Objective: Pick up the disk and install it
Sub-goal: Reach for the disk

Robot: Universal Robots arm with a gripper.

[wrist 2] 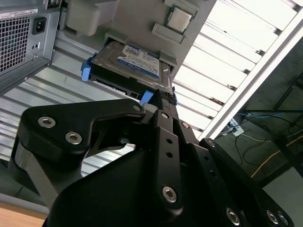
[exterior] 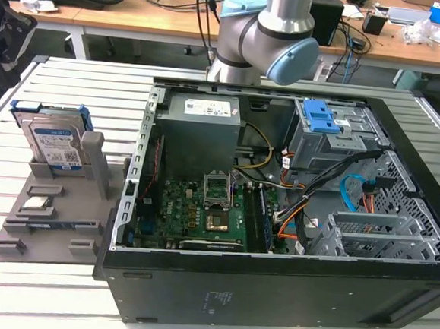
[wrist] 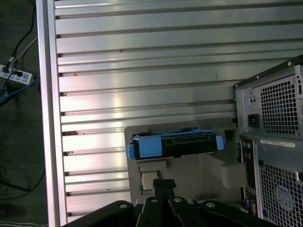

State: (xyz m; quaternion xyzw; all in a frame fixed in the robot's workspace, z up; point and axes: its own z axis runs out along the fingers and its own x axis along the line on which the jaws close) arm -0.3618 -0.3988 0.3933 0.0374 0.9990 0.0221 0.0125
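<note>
— Where is the disk (exterior: 53, 140)?
— Upright in the grey holder (exterior: 63, 224) on the tabletop (exterior: 66, 80), just beside the open computer case (exterior: 195, 292), on the exterior view's left.
— And the end effector (wrist 2: 163, 111)?
— Aimed at the disk, apart from it. How far it is spread, I cannot tell.

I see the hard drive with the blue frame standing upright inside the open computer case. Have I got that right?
Not quite. The disk with the blue frame does stand upright, but not inside the open computer case. It sits in a gray holder on the slatted table, outside the case, on the exterior view's left. The exterior view shows this plainly.
</note>
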